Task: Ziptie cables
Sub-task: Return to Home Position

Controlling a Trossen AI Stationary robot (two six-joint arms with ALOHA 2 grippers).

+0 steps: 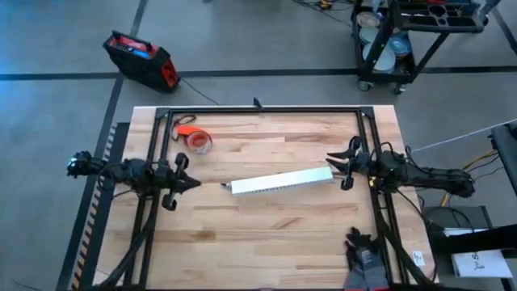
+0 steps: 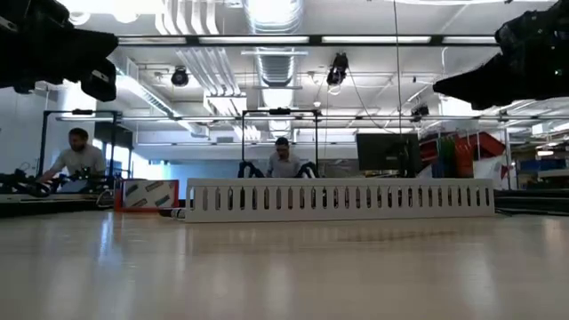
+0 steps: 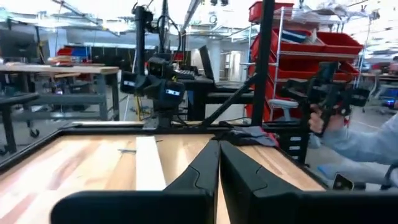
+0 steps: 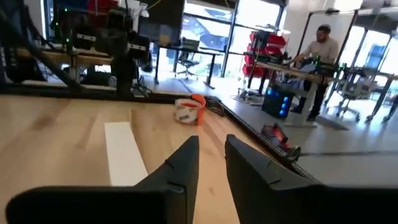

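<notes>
Cables show in the high view. A long white slotted channel lies flat on the wooden table's middle; in the low view the channel stands with its slotted side wall toward the camera. A small thin dark piece lies on the table at its left end; whether that is the ziptie I cannot tell. My left gripper hovers left of the channel, shut and with nothing between its fingers. My right gripper hovers at the channel's right end, slightly open and holding nothing.
An orange tape roll lies at the far left of the table, also seen in the right wrist view. Dark gloves lie at the near right edge. A black frame runs around the tabletop. People sit and stand in the room beyond.
</notes>
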